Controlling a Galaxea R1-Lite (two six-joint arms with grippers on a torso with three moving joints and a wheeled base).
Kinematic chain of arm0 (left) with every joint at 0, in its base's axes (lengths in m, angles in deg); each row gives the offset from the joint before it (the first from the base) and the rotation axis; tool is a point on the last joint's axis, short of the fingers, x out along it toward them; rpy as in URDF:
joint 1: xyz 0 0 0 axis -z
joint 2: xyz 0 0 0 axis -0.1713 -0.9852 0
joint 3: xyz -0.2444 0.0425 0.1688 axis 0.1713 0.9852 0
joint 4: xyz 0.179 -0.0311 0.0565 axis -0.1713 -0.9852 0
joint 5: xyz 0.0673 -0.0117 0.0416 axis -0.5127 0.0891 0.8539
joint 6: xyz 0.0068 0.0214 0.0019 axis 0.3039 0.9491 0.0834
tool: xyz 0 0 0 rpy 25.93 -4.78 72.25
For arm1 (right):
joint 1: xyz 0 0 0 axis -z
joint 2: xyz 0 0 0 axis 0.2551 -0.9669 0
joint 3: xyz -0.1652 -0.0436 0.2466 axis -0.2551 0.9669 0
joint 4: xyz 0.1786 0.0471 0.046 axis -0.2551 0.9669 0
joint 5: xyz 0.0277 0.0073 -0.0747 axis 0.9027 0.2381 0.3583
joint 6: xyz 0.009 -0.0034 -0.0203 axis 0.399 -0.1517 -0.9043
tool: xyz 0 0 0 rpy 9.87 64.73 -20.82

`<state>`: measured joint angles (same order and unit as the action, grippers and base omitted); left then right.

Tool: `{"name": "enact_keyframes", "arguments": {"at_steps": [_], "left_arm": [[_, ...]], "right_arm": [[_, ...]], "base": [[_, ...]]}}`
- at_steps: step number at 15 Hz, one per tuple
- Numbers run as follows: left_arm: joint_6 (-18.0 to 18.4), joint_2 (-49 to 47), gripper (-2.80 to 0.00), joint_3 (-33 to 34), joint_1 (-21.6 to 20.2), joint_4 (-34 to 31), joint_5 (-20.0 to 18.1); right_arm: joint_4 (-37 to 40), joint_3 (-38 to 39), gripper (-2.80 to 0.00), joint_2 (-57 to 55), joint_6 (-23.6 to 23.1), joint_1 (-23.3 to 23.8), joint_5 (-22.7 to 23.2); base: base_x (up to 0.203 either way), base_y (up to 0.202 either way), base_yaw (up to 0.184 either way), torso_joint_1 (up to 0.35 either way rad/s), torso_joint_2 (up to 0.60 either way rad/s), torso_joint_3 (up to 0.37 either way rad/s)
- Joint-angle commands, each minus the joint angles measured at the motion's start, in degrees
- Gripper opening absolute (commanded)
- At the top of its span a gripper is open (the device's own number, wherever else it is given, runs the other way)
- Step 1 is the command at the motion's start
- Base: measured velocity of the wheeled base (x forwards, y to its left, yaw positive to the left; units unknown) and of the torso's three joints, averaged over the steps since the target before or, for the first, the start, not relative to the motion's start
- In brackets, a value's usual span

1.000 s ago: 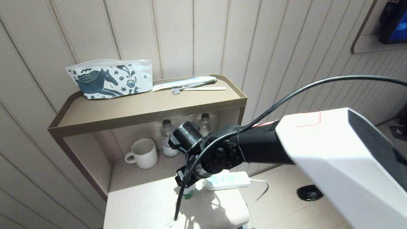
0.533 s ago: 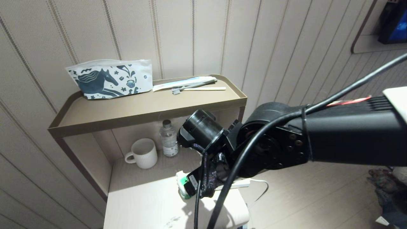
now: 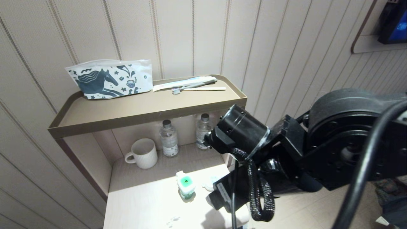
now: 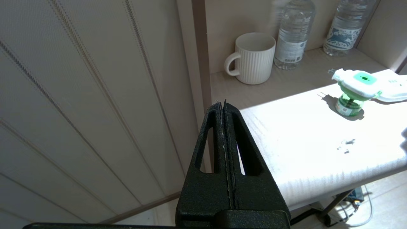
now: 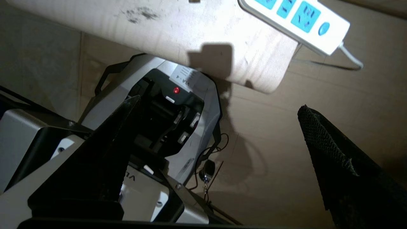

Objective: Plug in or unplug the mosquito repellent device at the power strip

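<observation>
The mosquito repellent device (image 3: 186,187) stands upright on its green bottle on the white tabletop (image 3: 143,203), held by nothing. In the left wrist view the device (image 4: 355,92) shows bare prongs and sits beside one end of the power strip (image 4: 392,93). The power strip (image 5: 299,17) shows its blue sockets with nothing plugged into them. My right gripper (image 5: 219,102) is open and empty, off the table's edge over the floor. In the head view the right arm's wrist (image 3: 244,133) covers most of the strip. My left gripper (image 4: 222,105) is shut, parked by the table's left corner.
A white ribbed mug (image 3: 144,153) and two clear water bottles (image 3: 168,140) (image 3: 203,132) stand at the back under the shelf (image 3: 146,111). A horse-print pouch (image 3: 109,78) and a toothbrush set (image 3: 187,84) lie on top. The robot's base (image 5: 187,127) is below the right gripper.
My right arm has drawn back to the right and away from the device. The device, earlier under the gripper, now stands alone in plain view. The left arm is still.
</observation>
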<state>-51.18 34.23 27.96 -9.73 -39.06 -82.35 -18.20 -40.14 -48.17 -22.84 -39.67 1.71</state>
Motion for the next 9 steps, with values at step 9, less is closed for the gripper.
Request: {"name": "enact_keyframes", "arguments": {"at_steps": [9], "left_arm": [[0.02, -0.09, -2.80, 0.01, 0.04, -0.05, -0.01]], "right_arm": [[1.02, 31.99, 0.00, 40.26, 8.12, 25.26, -9.50]], "base": [[0.000, 0.000, 0.000, 0.000, 0.00, 0.000]]}}
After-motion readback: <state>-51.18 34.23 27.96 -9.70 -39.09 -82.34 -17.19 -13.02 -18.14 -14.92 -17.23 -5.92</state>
